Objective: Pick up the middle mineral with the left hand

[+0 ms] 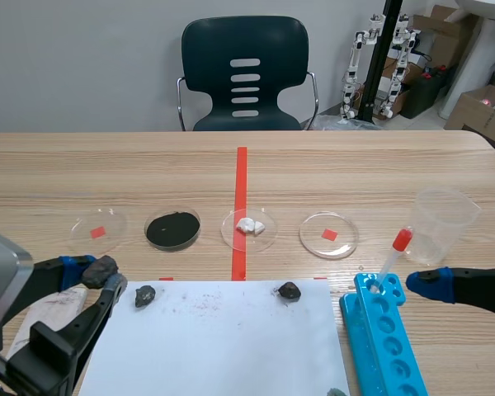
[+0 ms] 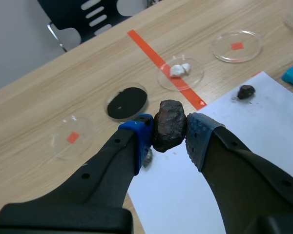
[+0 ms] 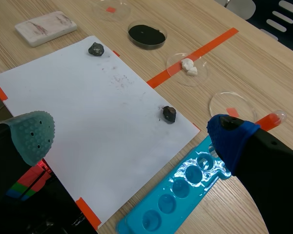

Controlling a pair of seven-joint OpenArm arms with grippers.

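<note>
While I watched the feeds from my desk, the left gripper (image 2: 169, 130) was pinching the dark brown lumpy mineral (image 2: 169, 125) between its two blue pads, held up off the table just beside the far left corner of the white paper sheet (image 1: 223, 338). The right gripper (image 3: 132, 135) hung with its fingers spread wide apart and nothing between them, low at the right above the far end of the bright blue plastic test-tube rack (image 1: 389, 338). A white rectangular streak plate (image 3: 45, 28) lay on the wood to the left of the sheet, partly behind the left arm in the scene view. On the sheet's far edge I could see two stones, well apart: a small dark grey rock (image 1: 145, 295) at the left, near the held mineral, and a small black rock (image 1: 289, 289) at the right. A clear dropper with a red bulb (image 1: 393, 255) stood tilted in the far end of the rack. Beyond the sheet ran a row of four dishes: a clear empty petri dish (image 1: 97, 229), a petri dish of black powder (image 1: 172, 228), a petri dish with white lumps (image 1: 248, 226), and another clear empty dish (image 1: 329, 235). A clear plastic beaker (image 1: 442, 224) stood right of them, and a dark plastic chair (image 1: 245, 74) sat past the wooden table (image 1: 355, 165).
</note>
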